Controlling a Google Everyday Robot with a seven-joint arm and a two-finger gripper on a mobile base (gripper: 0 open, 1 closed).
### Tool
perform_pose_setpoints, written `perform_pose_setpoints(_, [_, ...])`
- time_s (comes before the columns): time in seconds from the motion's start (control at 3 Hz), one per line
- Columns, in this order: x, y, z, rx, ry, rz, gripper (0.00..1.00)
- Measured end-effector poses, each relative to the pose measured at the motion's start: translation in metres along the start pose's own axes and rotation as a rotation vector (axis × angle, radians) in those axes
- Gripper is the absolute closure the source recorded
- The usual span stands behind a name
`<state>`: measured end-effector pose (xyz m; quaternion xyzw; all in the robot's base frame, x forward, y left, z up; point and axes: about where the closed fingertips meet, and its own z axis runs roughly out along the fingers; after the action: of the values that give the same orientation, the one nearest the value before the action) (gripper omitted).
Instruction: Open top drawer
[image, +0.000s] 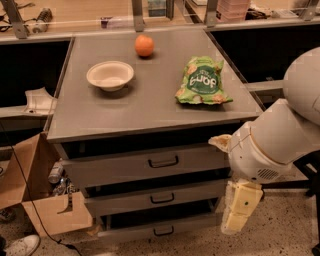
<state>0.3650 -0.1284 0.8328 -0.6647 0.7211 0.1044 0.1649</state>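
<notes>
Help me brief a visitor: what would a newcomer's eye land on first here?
The bulky white robot arm fills the right edge, its cream gripper hanging low at the grey metal cabinet's right side. On the cabinet top sit a round orange fruit, a white bowl and a green snack bag. Below is the grey metal top drawer with its dark loop handle.

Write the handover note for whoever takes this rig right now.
Gripper: pale yellow, hanging downward to the camera view's right of the two lower grey drawers, touching none of them.
Top grey metal drawer: its front sits under the grey tabletop edge. Its small dark loop handle is at centre, well left of the gripper and untouched.
Done: no grasp yet.
Left: bring the gripper to the handle, grip it, and pull the drawer out.
</notes>
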Motion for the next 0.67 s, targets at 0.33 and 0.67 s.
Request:
perform_pose_setpoints(0.33, [0.001, 0.007, 0.019, -0.019, 0.007, 0.0, 0.0])
perform_pose_setpoints(0.67, [0.004, 0.005, 0.062, -0.061, -0.005, 0.011, 0.0])
